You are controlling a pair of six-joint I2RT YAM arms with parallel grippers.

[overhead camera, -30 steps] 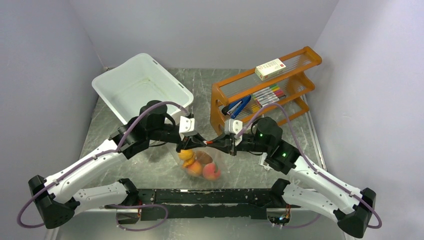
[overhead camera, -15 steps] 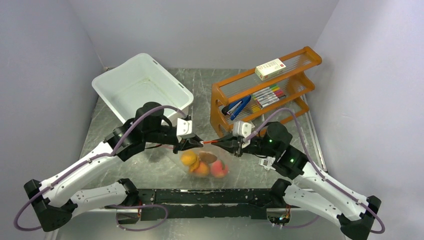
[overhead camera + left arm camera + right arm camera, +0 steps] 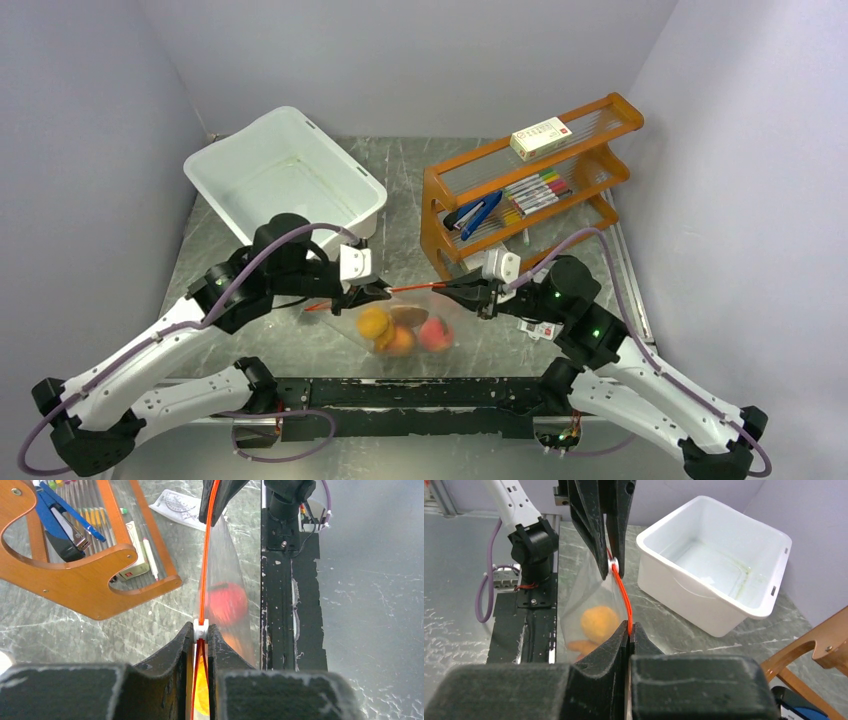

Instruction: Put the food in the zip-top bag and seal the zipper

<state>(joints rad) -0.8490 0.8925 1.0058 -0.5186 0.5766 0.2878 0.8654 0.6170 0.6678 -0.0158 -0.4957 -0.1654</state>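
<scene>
Reaches in from the near left with the left arm (image 3: 170, 335), elbow bent, wrist level. Clamps with the left pincer (image 3: 201, 629), jaws pressed tight, the thin orange-red zipper strip (image 3: 412, 287) at a small white slider (image 3: 201, 626). Stretches that strip straight across, with the clear floppy plastic bag (image 3: 400, 338) hanging beneath, in the air above the grey marbled surface (image 3: 300, 340). Keeps inside it the roundish orange, brown and peach-pink toy fruits (image 3: 376, 322). Pinches the strip's far end with the right pincer (image 3: 630, 630), fully closed, right arm (image 3: 640, 370) mirrored.

Clear glossy plastic bag (image 3: 440, 305), white plastic tub (image 3: 235, 135), wooden rack (image 3: 432, 200)
</scene>
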